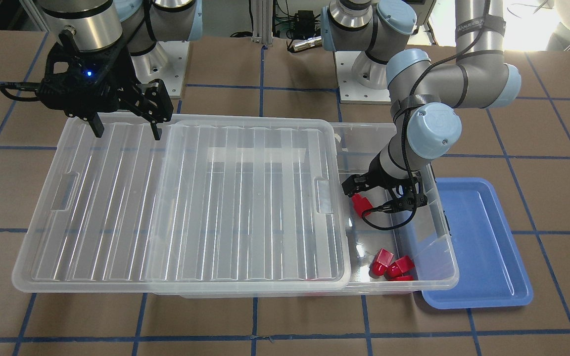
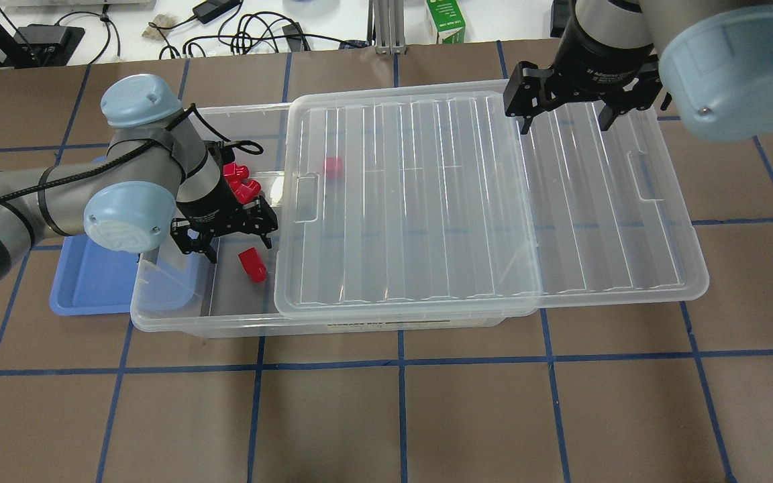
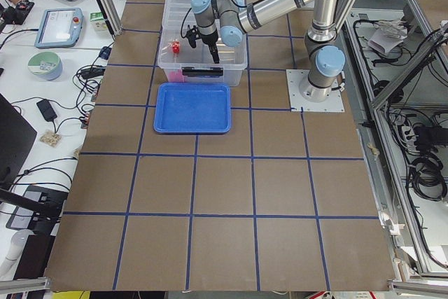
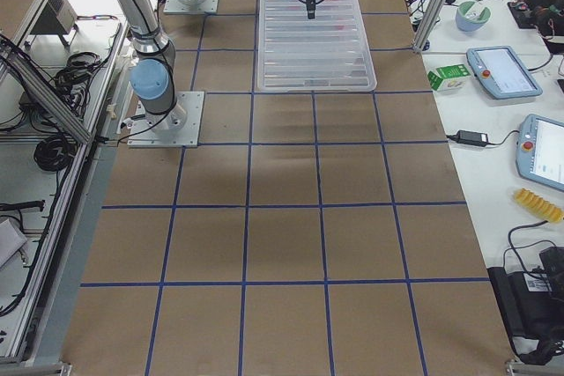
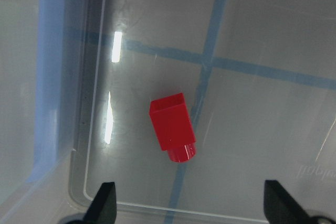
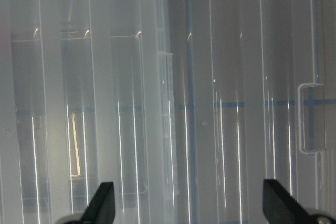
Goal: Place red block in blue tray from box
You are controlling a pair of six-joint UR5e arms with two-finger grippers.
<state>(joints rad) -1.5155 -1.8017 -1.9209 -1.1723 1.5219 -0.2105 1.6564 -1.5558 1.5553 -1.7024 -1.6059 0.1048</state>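
Block (image 5: 172, 128), small, bright red plastic, round stub (image 5: 181, 153) at 5 o'clock: judged light, rigid, slick; grasp flat cube sides; left black two-finger gripper (image 5: 190, 201) spread apart, empty.

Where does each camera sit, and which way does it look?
Front-facing: across the table, facing the robot; left arm, right arm, box, blue tray.
Overhead: behind the robot, looking down; both arms.
Exterior left: table's left end; blue tray nearest, left arm.
Exterior right: table's right end; lid nearest, right arm.
Left wrist: down into the box at the red block; left fingers.
Right wrist: down onto the lid; right fingers.
Shared: overhead and left wrist both show the red block.
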